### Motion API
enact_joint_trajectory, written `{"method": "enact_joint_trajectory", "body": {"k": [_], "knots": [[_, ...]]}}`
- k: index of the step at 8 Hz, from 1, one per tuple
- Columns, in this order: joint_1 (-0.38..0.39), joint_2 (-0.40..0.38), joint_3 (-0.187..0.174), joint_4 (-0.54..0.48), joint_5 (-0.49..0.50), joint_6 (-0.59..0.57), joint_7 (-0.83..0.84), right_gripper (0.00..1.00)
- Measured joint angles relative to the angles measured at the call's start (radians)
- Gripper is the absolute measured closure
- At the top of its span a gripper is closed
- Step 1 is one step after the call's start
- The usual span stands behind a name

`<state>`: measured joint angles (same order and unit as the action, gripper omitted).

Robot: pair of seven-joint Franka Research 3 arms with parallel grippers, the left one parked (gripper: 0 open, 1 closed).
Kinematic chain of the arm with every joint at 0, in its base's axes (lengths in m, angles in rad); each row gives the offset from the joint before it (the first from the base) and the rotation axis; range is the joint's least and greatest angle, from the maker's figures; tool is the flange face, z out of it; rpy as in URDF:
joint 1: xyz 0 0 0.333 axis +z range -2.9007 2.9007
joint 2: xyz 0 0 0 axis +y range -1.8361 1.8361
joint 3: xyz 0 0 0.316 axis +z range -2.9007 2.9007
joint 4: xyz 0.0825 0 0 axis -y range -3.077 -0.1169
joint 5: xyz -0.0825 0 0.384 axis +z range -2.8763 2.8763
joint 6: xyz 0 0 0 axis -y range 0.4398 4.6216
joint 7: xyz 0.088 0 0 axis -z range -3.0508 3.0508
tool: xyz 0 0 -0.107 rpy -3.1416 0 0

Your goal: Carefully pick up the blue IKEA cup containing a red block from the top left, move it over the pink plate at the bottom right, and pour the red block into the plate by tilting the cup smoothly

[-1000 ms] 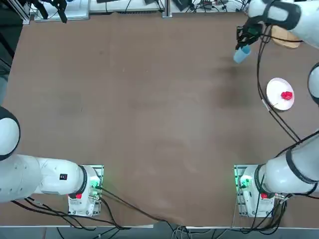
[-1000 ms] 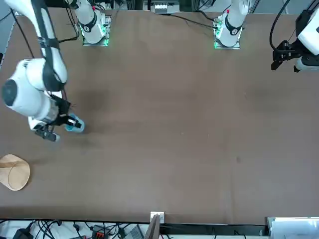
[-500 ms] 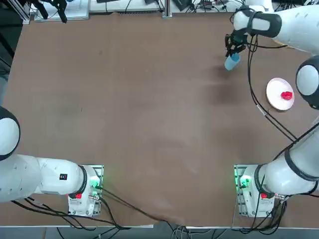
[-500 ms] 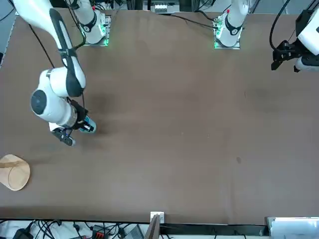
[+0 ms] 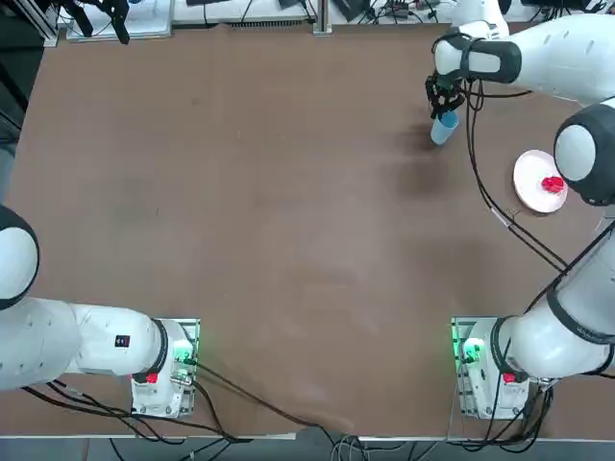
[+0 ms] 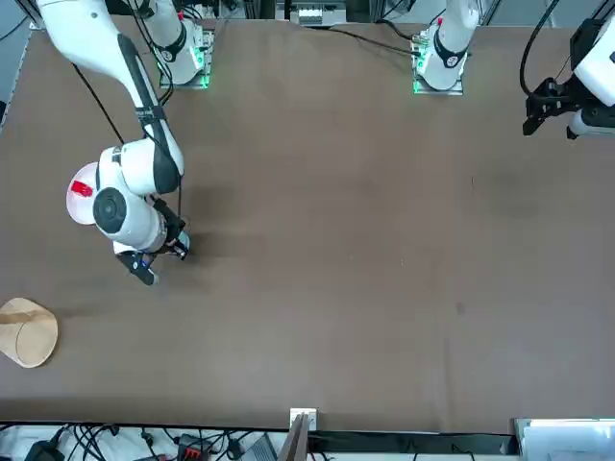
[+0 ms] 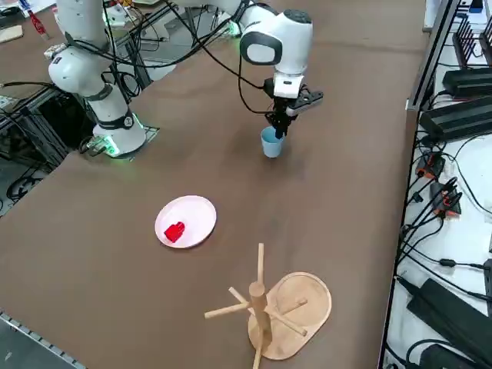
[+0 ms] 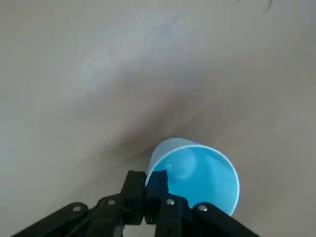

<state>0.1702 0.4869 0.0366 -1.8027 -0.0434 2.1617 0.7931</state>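
My right gripper (image 5: 443, 104) is shut on the rim of the blue IKEA cup (image 5: 443, 128), which hangs upright low over the far right part of the table. The wrist view shows the two fingers (image 8: 134, 181) pinching the cup's (image 8: 200, 175) near wall, and the cup is empty inside. From the side, the cup (image 7: 271, 144) hangs under the gripper (image 7: 278, 127); whether it touches the table I cannot tell. The red block (image 5: 552, 184) lies on the pink plate (image 5: 528, 173), to the cup's right and nearer the robot. Plate (image 7: 196, 215) and block (image 7: 174, 231) also show from the side.
A tan wooden oval base with an upright stick and pegs (image 7: 286, 307) stands beyond the plate, at the table's far right corner (image 6: 27, 331). Cables and black gear (image 7: 450, 115) run along the table's far edge. The brown tabletop (image 5: 288, 192) stretches wide to the cup's left.
The right gripper has carried the cup leftward, away from the plate, and the cup has gone from tilted to upright. The red block has stayed on the plate.
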Motion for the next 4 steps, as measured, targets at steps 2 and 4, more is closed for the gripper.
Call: {"method": "enact_joint_trajectory", "body": {"k": [2,4], "knots": [[0.004,0.005,0.0,0.009,0.0,-0.011,0.004,0.98],[0.017,0.029,-0.001,0.017,-0.003,-0.013,0.013,0.98]]}}
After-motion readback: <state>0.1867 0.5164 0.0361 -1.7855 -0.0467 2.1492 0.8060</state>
